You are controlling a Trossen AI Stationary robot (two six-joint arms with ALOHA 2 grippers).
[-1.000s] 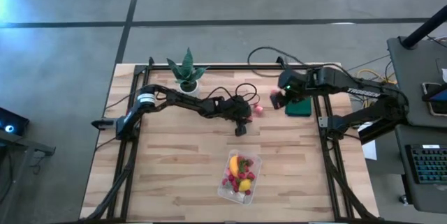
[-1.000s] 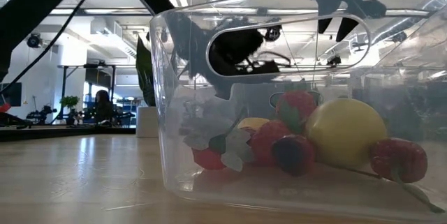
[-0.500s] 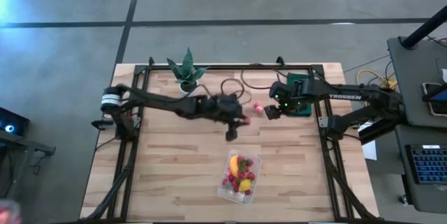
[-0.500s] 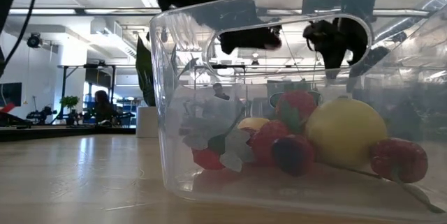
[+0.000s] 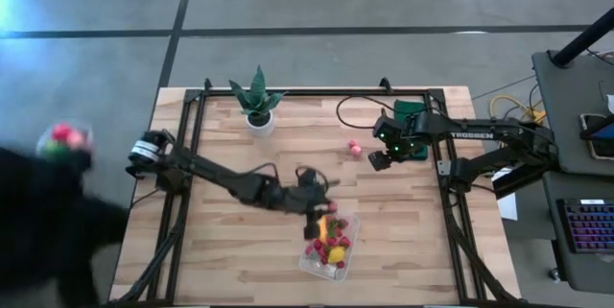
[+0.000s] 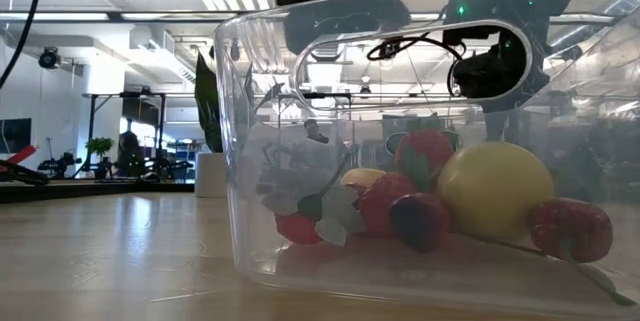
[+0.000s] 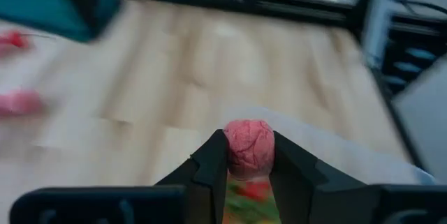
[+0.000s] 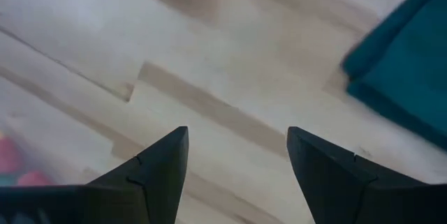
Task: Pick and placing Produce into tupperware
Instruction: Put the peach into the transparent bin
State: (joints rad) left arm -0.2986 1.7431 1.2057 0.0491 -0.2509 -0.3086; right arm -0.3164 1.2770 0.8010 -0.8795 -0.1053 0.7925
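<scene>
The left gripper (image 7: 248, 175) was clamped on a pink raspberry-like berry (image 7: 248, 147), held between its two dark fingers (image 7: 209, 165). In the high view that gripper (image 5: 319, 218) sat at the lower centre of the frame, at the upper edge of the tupperware (image 5: 331, 244). The clear tub lay in the lower middle of the wooden table (image 5: 240, 250) and held red berries, a lemon-like fruit (image 6: 492, 189) and a small banana (image 5: 321, 227).

The right gripper (image 5: 378, 159) hovered right of centre in the high view, its fingers (image 8: 157, 165) spread apart with nothing between them, above bare wood. A loose pink berry (image 5: 354, 149) lay just left of it, and a dark green rectangle (image 5: 411, 128) lay just to its right.
</scene>
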